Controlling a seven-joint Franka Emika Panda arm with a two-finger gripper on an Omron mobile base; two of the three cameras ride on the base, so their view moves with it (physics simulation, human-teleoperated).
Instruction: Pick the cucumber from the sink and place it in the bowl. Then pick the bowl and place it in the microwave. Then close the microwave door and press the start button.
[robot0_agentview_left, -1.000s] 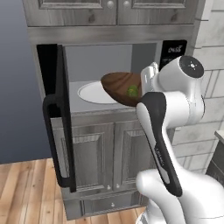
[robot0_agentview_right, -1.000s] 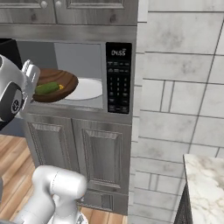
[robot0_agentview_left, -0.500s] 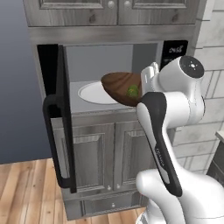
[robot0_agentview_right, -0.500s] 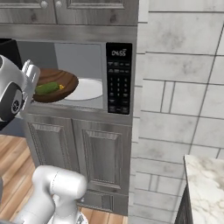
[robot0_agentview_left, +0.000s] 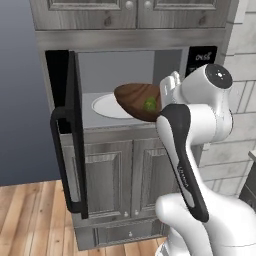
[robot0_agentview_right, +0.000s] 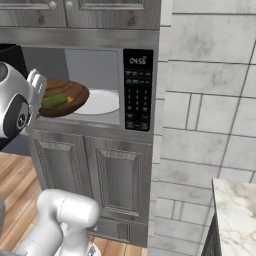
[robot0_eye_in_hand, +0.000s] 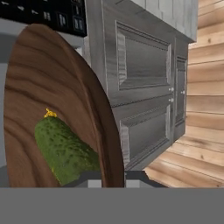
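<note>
My gripper (robot0_agentview_left: 166, 94) is shut on the near rim of the dark brown wooden bowl (robot0_agentview_left: 136, 100) and holds it tilted at the mouth of the open microwave (robot0_agentview_left: 125, 65). The green cucumber (robot0_agentview_left: 150, 104) lies inside the bowl. In the right base view the bowl (robot0_agentview_right: 65, 92) with the cucumber (robot0_agentview_right: 54, 101) hangs just left of the white turntable plate (robot0_agentview_right: 100, 101), and the gripper (robot0_agentview_right: 37, 90) is at the bowl's left edge. The hand view has the bowl (robot0_eye_in_hand: 52, 87) and the cucumber (robot0_eye_in_hand: 65, 151) close up, above my gripper (robot0_eye_in_hand: 111, 178). The microwave door (robot0_agentview_left: 75, 135) stands swung out to the left. The sink is out of view.
The door's long black bar handle (robot0_agentview_left: 62, 160) juts toward the base. The button panel (robot0_agentview_right: 137, 90) sits right of the cavity. Grey cabinet doors (robot0_agentview_right: 117, 175) lie below the microwave and a tiled wall (robot0_agentview_right: 205, 100) to its right. A marble counter corner (robot0_agentview_right: 237, 210) shows at the lower right.
Hardly anything differs: the gripper and the bowl with the cucumber hold nearly the same place at the microwave opening, and the door stays open.
</note>
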